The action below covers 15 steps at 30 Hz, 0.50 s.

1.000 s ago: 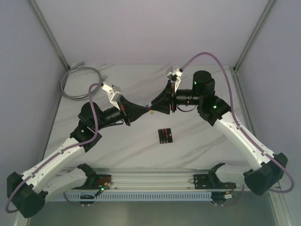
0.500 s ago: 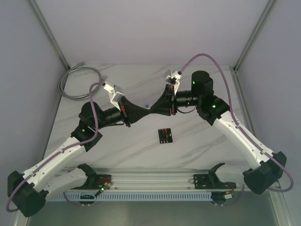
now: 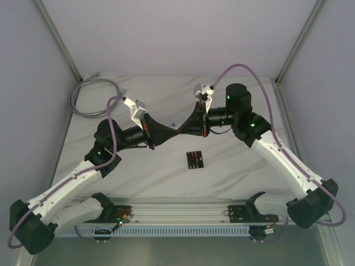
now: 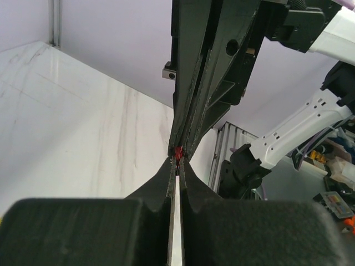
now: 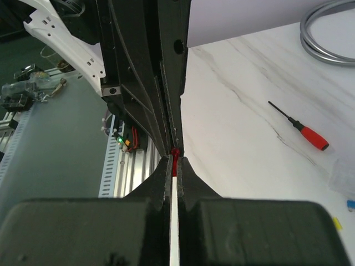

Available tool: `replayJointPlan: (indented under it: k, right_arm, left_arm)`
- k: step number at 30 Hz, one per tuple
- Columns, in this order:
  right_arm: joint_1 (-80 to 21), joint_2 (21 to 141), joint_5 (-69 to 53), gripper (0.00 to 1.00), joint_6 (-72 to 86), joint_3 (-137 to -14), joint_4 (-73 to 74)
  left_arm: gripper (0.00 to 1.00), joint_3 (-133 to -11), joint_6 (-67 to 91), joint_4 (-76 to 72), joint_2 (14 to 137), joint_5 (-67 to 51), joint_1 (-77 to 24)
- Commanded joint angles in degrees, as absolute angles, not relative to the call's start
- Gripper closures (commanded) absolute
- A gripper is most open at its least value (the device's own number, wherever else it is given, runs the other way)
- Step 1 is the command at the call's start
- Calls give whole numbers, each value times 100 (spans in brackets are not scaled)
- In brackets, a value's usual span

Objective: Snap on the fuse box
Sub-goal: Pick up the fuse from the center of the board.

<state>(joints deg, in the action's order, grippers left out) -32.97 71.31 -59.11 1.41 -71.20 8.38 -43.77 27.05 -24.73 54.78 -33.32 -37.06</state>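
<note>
Marble-patterned table, mid-frame: left gripper and right gripper meet tip to tip, both pinched narrow on a tiny red piece; fuse box lies lower in frame.

The white marbled desk carries the black fuse box near its middle, a coiled grey cable at its far left corner, and a red-handled screwdriver.

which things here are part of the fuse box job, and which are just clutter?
Job:
- fuse box, flat on the table, nothing touching it
- red piece, likely a fuse, pinched where the left gripper and right gripper meet tip to tip

Lying about:
- screwdriver, red handle
- grey cable, coiled at the far left corner
</note>
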Motion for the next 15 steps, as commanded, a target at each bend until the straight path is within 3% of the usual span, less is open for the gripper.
replayJointPlan:
  k: [1, 9, 15]
  right_arm:
    - [-3304, 7071, -5501, 100, 18, -7247, 1194]
    - [-3359, 6818, -3405, 100, 570, -6985, 2124]
    - [-3624, 6652, -1715, 100, 1148, -6852, 2883]
  left_arm:
    - [84, -4431, 2671, -2533, 5461, -3104, -3701]
    - [35, -4018, 2513, -1756, 4949, -1712, -3650]
    - [13, -3764, 2472, -1182, 4774, -268, -3589]
